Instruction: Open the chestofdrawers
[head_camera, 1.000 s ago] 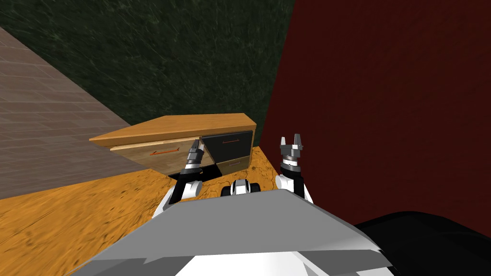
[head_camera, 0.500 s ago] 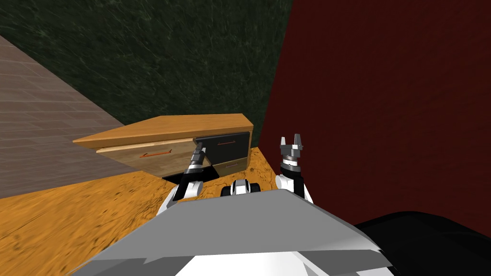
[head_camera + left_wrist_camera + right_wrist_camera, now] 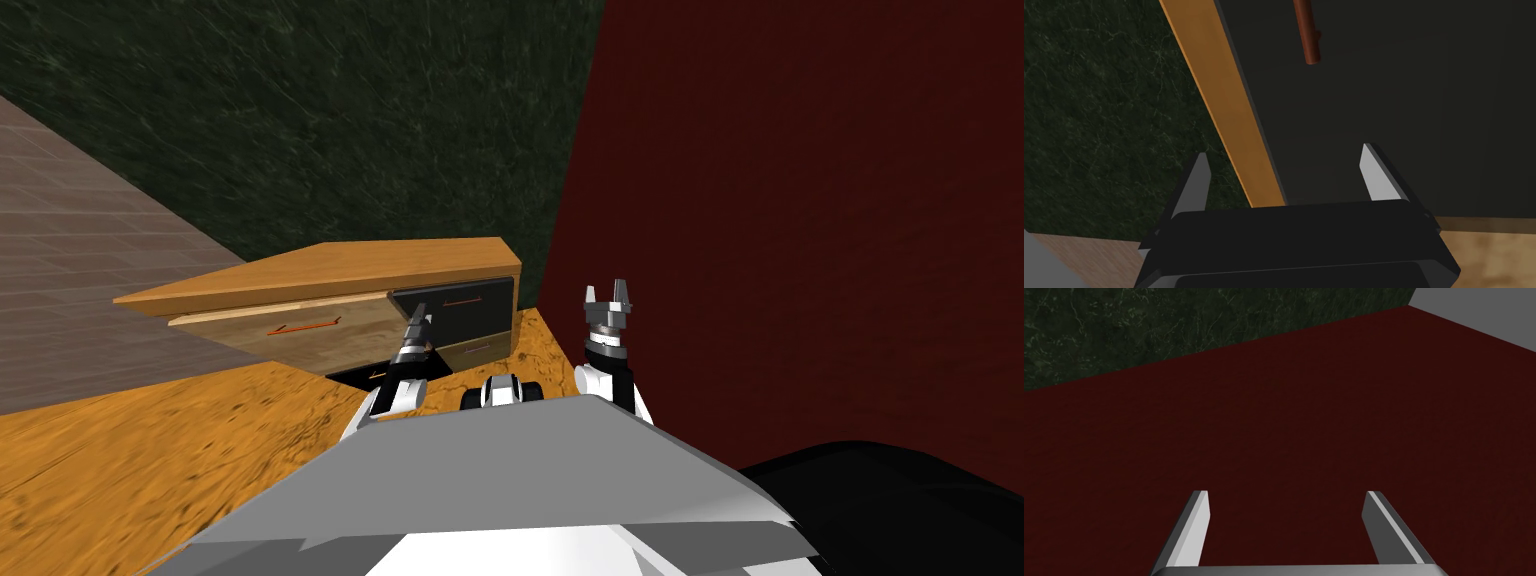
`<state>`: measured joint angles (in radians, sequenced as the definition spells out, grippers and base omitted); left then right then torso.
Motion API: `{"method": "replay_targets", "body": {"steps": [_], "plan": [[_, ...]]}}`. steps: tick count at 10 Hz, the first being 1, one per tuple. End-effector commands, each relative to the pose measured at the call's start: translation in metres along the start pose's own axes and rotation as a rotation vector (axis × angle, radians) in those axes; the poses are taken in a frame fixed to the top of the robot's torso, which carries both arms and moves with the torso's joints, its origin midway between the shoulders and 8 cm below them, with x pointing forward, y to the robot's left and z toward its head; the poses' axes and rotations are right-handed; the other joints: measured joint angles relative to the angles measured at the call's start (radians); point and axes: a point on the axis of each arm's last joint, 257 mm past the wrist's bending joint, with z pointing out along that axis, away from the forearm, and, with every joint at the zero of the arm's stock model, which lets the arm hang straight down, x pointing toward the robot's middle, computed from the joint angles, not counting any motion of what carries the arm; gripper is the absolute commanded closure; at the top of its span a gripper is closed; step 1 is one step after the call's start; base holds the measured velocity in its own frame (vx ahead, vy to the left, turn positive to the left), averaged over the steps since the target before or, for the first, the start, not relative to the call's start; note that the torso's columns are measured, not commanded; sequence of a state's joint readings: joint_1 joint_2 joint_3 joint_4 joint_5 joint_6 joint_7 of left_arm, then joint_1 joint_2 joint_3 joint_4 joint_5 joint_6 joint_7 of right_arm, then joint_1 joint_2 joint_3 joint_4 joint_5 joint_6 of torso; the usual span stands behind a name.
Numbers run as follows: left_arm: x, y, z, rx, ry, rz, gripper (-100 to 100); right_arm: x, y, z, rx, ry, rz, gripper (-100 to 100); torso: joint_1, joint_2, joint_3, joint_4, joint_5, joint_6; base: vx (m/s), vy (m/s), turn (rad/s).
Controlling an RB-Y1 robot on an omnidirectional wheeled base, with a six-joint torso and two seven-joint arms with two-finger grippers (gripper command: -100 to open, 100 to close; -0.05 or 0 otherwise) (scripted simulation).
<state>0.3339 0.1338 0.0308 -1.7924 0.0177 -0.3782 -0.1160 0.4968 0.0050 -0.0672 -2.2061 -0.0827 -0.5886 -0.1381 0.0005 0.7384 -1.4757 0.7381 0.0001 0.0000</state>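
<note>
**Left gripper open at the dark drawer, handle ahead of the gap**

The chest of drawers (image 3: pixel 400 262) stood on the orange floor (image 3: pixel 150 470). Its back was to the green wall (image 3: pixel 350 120), and its right end was near the corner with the red wall (image 3: pixel 800 200).

Front layout:
- A wide light-wood drawer front (image 3: pixel 330 345) was on the robot's left.
- A dark drawer front (image 3: pixel 492 312) was at upper right.
- A small lower drawer (image 3: pixel 500 345) sat under the dark one.

The left gripper (image 3: pixel 1284 151) was released, fingers spread with nothing between them. It sat close to the dark drawer front, near that front's left border. In the left wrist view the orange wood edge (image 3: pixel 1224 100) of the chest ran past one finger.

Key relation:
- The reddish-brown handle (image 3: pixel 1307 35) lay ahead of the fingertips and apart from them, roughly in line with the gap.
- The end of the bar nearer the gripper showed, and its long axis ran away from the gripper, across the line joining the two fingers.
- In the head view the bar lay level along the drawer front, to the right of the gripper.

Judgement: finger orientation already suited closing across the bar. The gripper needed to travel forward along the panel before closing. The risk was the fingers catching the bar's end rather than straddling it.

The right gripper (image 3: pixel 609 292) was also open and empty. It was raised beside the red wall, well apart from the chest, so the left arm was clearly the nearer one.
</note>
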Motion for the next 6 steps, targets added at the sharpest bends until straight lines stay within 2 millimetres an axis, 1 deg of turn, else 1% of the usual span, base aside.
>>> {"method": "replay_targets", "body": {"steps": [1,3,5,6], "plan": [[0.012,0.025,-0.002,-0.066,-0.032,-0.057,-100,0.0,0.0,0.0,0.0,0.0,0.0,0,-0.002,-0.001,-0.001,0.0,-0.001,0.0,0.062,-0.106,0.012],[0.021,0.033,-0.004,-0.091,-0.058,-0.104,-100,0.0,0.0,0.0,0.0,0.0,0.0,0,0.001,0.001,0.0,0.0,0.0,0.0,0.032,-0.059,0.005],[0.029,0.036,-0.005,-0.105,-0.081,-0.145,-100,0.0,0.0,0.0,0.0,0.0,0.0,0,0.002,0.001,0.001,0.0,0.0,0.0,0.012,-0.028,0.002],[0.027,0.034,-0.004,-0.101,-0.074,-0.133,-100,0.0,0.0,0.0,0.0,0.0,0.0,0,0.001,0.001,0.0,0.0,0.0,0.0,0.002,-0.01,0.0]]}}
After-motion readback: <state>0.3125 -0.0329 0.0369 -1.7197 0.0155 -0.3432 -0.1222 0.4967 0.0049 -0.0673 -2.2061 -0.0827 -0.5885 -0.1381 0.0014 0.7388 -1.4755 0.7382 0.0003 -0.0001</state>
